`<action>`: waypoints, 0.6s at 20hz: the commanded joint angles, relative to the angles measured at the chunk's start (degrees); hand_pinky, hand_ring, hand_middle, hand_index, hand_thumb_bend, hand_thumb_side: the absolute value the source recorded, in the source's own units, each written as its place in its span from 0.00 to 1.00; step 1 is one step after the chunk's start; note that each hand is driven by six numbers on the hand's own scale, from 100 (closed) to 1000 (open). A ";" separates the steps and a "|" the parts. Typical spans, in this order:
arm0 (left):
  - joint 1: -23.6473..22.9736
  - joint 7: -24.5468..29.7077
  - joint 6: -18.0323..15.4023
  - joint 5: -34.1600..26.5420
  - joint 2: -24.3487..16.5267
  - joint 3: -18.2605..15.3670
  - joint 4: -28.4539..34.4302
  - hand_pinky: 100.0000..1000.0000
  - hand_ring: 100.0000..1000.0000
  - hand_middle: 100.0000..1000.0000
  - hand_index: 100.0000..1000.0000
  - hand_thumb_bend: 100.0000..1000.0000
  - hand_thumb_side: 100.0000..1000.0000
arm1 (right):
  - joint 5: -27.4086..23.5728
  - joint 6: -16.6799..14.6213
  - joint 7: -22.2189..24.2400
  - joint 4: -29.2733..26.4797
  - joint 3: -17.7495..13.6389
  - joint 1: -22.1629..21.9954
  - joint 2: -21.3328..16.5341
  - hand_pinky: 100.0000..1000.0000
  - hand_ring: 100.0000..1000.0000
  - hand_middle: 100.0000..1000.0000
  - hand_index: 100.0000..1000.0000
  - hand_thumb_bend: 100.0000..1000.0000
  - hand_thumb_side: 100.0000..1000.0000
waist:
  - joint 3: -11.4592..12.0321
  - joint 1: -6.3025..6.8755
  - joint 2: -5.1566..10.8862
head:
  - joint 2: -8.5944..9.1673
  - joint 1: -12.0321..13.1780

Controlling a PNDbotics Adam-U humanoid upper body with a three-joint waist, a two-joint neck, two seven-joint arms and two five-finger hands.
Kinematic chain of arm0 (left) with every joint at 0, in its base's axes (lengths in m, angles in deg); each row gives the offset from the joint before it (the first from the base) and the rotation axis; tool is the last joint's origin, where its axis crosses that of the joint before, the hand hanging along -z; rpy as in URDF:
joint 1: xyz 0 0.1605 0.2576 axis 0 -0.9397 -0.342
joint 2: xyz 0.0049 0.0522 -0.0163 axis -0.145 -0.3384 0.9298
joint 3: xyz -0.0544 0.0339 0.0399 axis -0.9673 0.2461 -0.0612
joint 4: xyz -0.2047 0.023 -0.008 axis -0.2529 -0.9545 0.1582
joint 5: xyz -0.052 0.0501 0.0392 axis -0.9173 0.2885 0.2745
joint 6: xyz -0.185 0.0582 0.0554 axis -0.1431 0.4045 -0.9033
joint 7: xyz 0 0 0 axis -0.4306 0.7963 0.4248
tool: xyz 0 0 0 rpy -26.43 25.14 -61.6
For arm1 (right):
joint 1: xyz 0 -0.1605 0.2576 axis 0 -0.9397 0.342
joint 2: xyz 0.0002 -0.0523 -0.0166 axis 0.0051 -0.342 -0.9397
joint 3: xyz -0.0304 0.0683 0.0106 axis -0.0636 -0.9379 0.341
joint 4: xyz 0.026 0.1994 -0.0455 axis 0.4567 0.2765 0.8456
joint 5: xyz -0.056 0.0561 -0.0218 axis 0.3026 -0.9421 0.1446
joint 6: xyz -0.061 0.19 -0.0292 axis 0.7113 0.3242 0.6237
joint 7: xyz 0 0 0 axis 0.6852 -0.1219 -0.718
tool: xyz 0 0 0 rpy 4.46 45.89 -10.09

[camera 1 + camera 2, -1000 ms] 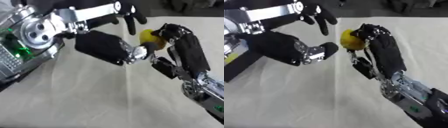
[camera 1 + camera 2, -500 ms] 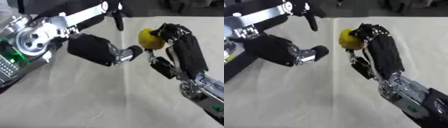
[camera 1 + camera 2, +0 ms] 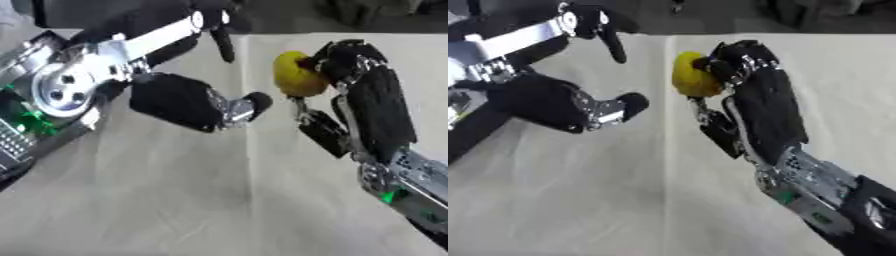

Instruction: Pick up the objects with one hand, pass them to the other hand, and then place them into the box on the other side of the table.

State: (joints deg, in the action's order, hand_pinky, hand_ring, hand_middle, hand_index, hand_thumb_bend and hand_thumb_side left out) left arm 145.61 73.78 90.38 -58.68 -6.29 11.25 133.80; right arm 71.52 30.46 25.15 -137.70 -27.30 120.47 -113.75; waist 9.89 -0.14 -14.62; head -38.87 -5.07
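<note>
One small yellow rounded object [image 3: 694,76], smooth and roughly egg-shaped, is all that shows of the task's things; no box appears in either view. It is held above the pale cloth-covered desk [image 3: 175,200], toward the far edge and near the middle of its width, by the black right hand [image 3: 741,67], whose fingers curl over the object's right side and top while its left face stays bare. The black and silver left hand [image 3: 188,100] sits just to the left of it, apart from the object and not touching, with its fingers straight or relaxed and holding nothing; one dark finger [image 3: 223,42] points down near the far edge and a rounded dark thumb tip reaches toward the object

Judging by how little of the right hand it takes to carry it, the yellow object is probably light, and its rounded, glossy-looking skin suggests it could roll or slip out of a partial hold. Whether it is hard plastic or something soft that would give under a squeeze I cannot tell. It looks sturdy enough that a short drop onto the cloth would likely do no harm, though it would probably roll away

For the handover, the bare left face is the obvious place for the left hand to take hold, with the thumb on one side and fingers wrapped round the opposite side, across the widest part of the curve rather than near an end
</note>
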 commanded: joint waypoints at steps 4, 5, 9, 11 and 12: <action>0.73 1.47 0.40 0.13 -0.45 -0.98 0.49 1.00 1.00 0.63 0.91 0.34 0.50 | 2.98 -2.86 -0.79 -0.87 0.07 0.70 -0.60 0.67 0.54 0.43 0.49 0.04 0.00 | 0.23 -0.21 0.69 | 0.67 -0.63; 0.75 1.57 0.41 0.11 -0.40 -1.01 0.49 1.00 1.00 0.63 0.91 0.34 0.50 | 3.39 -3.28 -0.91 -0.87 0.05 0.52 -0.62 0.67 0.54 0.43 0.49 0.04 0.00 | 0.25 -0.22 0.68 | 0.68 -0.67; 0.62 2.45 0.89 -0.27 0.01 -1.03 0.22 1.00 1.00 0.63 0.91 0.35 0.55 | 5.95 -5.80 -1.46 -0.87 0.73 0.23 -0.75 0.67 0.54 0.43 0.49 0.07 0.00 | 0.47 -0.46 0.54 | 0.70 -1.07; 0.55 2.56 0.69 -0.40 0.29 -0.97 -0.22 1.00 1.00 0.62 0.90 0.35 0.56 | 6.92 -6.96 -1.63 -0.87 1.07 0.27 -0.63 0.67 0.54 0.43 0.49 0.08 0.00 | 0.55 -0.57 0.48 | 0.69 -1.35; 0.51 2.52 0.39 -0.47 0.44 -0.92 -0.51 1.00 1.00 0.62 0.90 0.35 0.56 | 7.21 -7.45 -1.78 -0.87 1.19 0.31 -0.55 0.66 0.54 0.43 0.49 0.08 0.00 | 0.58 -0.62 0.46 | 0.65 -1.51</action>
State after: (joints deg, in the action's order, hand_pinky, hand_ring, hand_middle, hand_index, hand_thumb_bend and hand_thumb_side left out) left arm 145.55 76.16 90.96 -58.97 -5.58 11.24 133.29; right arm 77.93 23.77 23.55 -137.70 -25.88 120.21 -113.70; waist 10.37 -0.84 -15.01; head -38.86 -6.29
